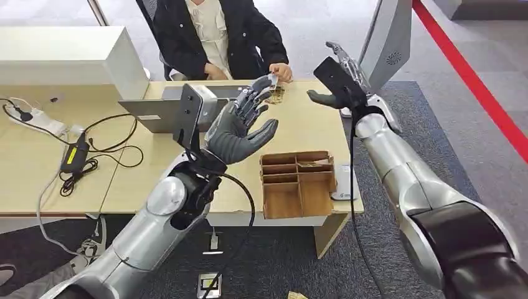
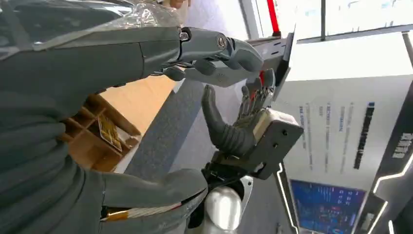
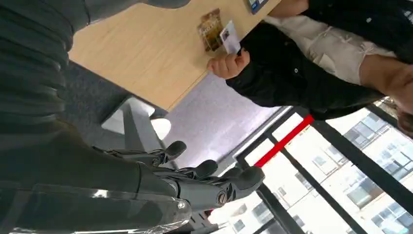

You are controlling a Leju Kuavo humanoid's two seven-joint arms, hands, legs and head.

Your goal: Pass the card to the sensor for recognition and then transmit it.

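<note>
A person's hand (image 1: 283, 71) pinches a small white card (image 1: 272, 78) at the far edge of the desk; the right wrist view shows the same card (image 3: 230, 37) held by that hand (image 3: 228, 64) alone. My left hand (image 1: 240, 127) is raised over the desk with its fingers stretched toward the card and spread, their tips well away from it, holding nothing. Off the desk's right end, my right hand (image 1: 340, 81) is lifted with its fingers apart and empty. A white flat sensor unit (image 1: 344, 182) lies at the desk's near right edge.
A brown cardboard organiser (image 1: 297, 184) with compartments and cards stands near the front right of the desk (image 1: 311, 131). A brownish card (image 1: 276, 95) lies by the person's hand. A grey laptop-like device (image 1: 163, 109), cables and a power strip (image 1: 37, 119) sit at the left.
</note>
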